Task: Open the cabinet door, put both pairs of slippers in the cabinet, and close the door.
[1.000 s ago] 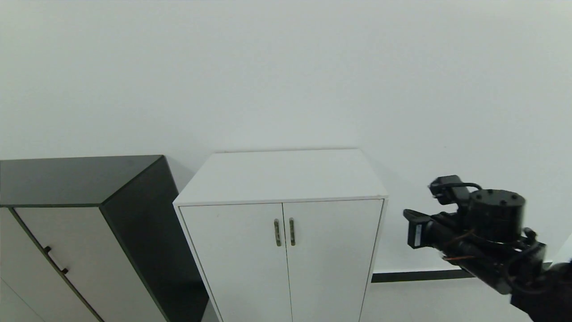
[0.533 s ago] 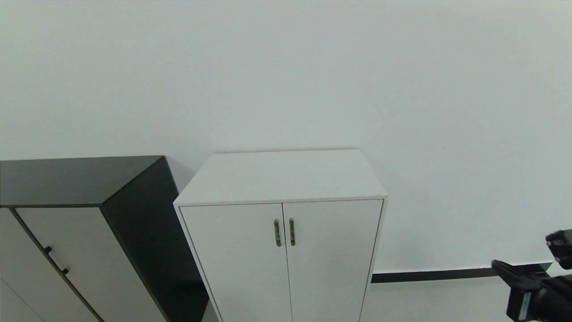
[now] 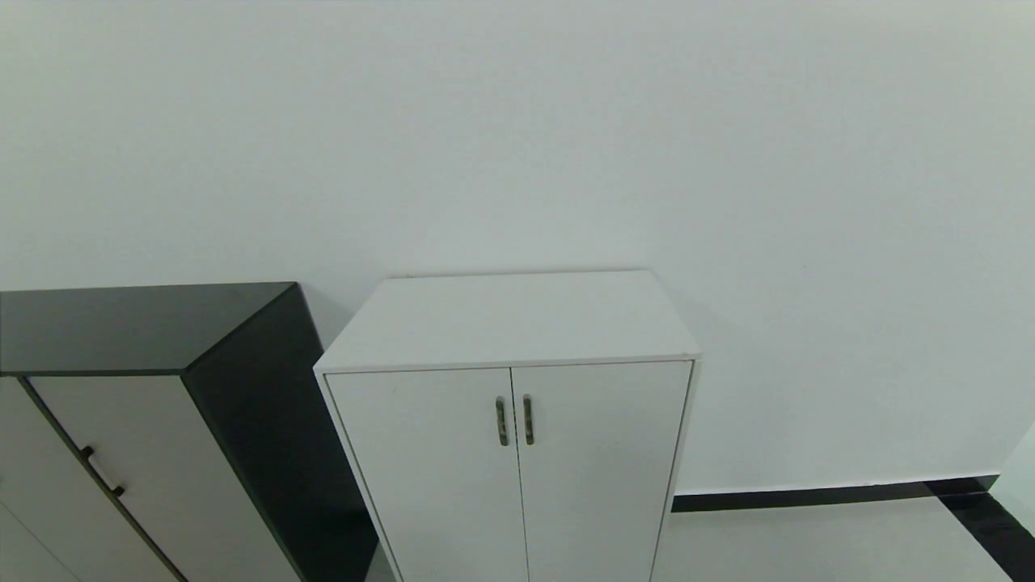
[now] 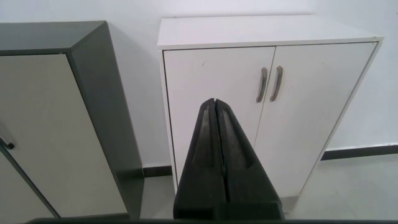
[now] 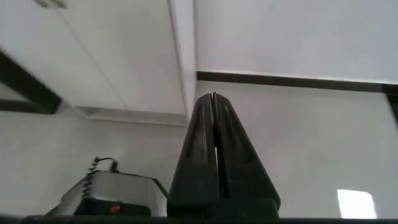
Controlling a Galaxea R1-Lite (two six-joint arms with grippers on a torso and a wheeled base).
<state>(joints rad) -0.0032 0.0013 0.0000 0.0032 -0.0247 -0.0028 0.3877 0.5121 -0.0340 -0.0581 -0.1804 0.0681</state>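
The white cabinet (image 3: 509, 323) stands against the wall with both doors shut. Its two metal handles (image 3: 514, 420) sit side by side at the middle seam. In the left wrist view my left gripper (image 4: 215, 102) is shut with nothing in it, pointing at the left door (image 4: 211, 81) from some distance; the handles (image 4: 269, 84) lie off to one side of it. My right gripper (image 5: 214, 98) is shut and empty, held low over the pale floor (image 5: 298, 137) near the cabinet's bottom corner (image 5: 180, 74).
A black cabinet (image 3: 145, 323) with a light door and a dark handle (image 3: 101, 473) stands close on the left of the white one. A black baseboard (image 3: 808, 495) runs along the wall. Open floor (image 3: 808, 541) lies to the right of the white cabinet.
My right arm has dropped down and to the right, out of the head view. The cabinet and its doors have not moved.
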